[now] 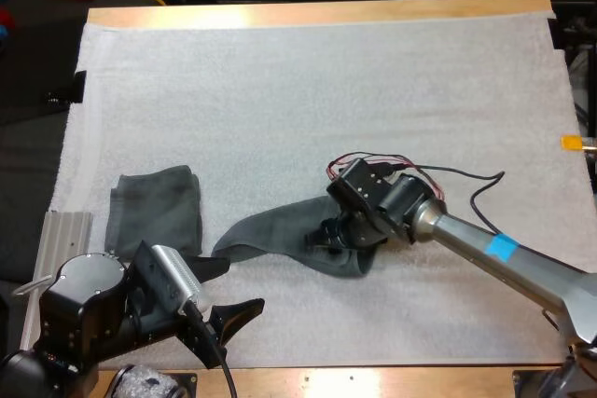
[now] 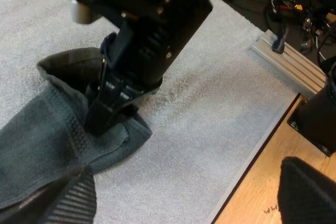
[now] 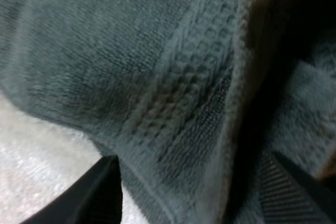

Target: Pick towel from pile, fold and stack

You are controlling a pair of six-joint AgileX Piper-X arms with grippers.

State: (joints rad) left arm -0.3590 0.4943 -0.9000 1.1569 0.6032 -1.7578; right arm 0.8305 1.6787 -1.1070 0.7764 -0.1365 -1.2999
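A crumpled dark grey-green towel [image 1: 270, 235] lies stretched across the mat's near middle. My right gripper [image 1: 328, 238] is down on its right end, with its fingers spread on either side of a ribbed fold of the towel [image 3: 173, 108]; the gripper [image 3: 194, 198] is open. A folded towel [image 1: 155, 207] lies flat at the left. My left gripper [image 1: 227, 289] hovers open near the front edge, just off the crumpled towel's left tip, and holds nothing. From it [image 2: 189, 198] I see the right gripper [image 2: 107, 116] pressed into the towel [image 2: 47, 145].
A white mat [image 1: 308, 90] covers the wooden table [image 1: 317, 14]. A ribbed metal bar [image 1: 62, 235] lies at the mat's left edge. The mat's far half is bare.
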